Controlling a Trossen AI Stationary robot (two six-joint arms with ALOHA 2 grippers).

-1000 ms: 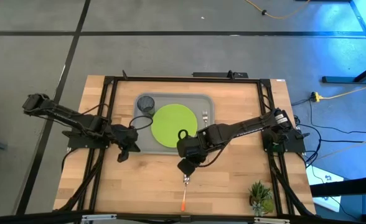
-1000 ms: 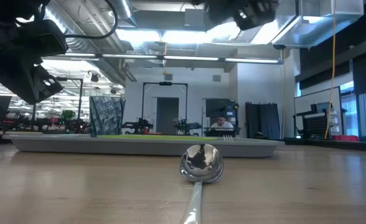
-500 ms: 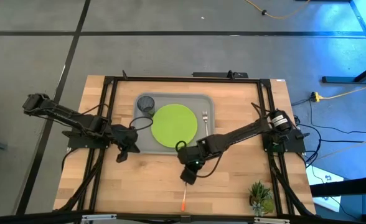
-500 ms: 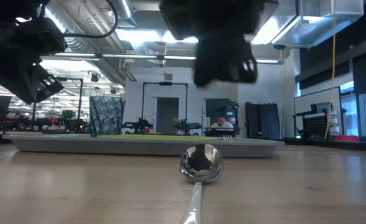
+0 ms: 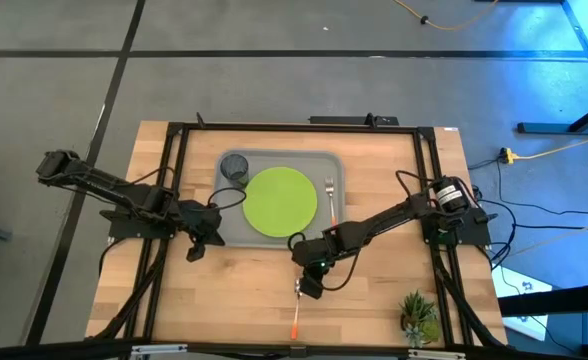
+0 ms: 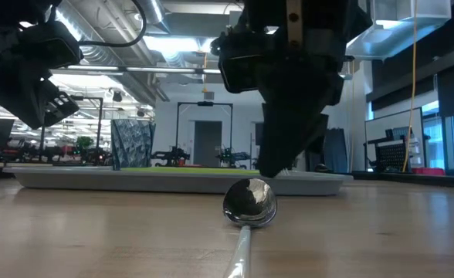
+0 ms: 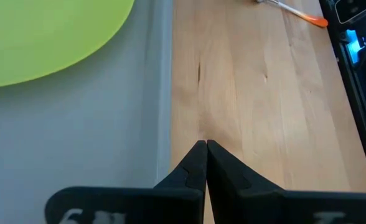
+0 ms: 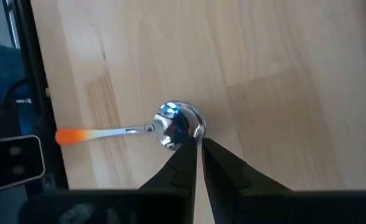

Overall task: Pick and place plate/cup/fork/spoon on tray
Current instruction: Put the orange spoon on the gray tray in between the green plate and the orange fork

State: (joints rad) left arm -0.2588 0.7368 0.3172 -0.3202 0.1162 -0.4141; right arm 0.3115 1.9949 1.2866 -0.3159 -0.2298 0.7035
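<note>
The spoon (image 5: 296,308) lies on the bare wood near the table's front edge, silver bowl (image 6: 249,202) toward the tray, orange handle (image 8: 77,135) toward the near edge. My right gripper (image 5: 308,284) hangs low over the bowl, its fingers nearly together with a thin gap (image 8: 199,144). The lime-green plate (image 5: 279,202), the dark cup (image 5: 234,166) and the fork (image 5: 330,198) lie in the grey tray (image 5: 274,155). My left gripper (image 5: 196,249) is shut and empty by the tray's near left corner (image 7: 203,144). My right gripper comes from above, pointing down, with one fingertip (image 8: 188,149) at the edge of the spoon's bowl (image 8: 173,121). Whether it touches the bowl I cannot tell. The spoon lies flat on the table.
A small potted plant (image 5: 418,315) stands at the near right corner. Black frame rails run along the table's left and right sides (image 5: 439,270). Bare wood lies between the tray and the front edge.
My right gripper has gone toward the table's near edge and down, from beside the tray's near rim to just over the spoon's bowl. The spoon has not moved.
</note>
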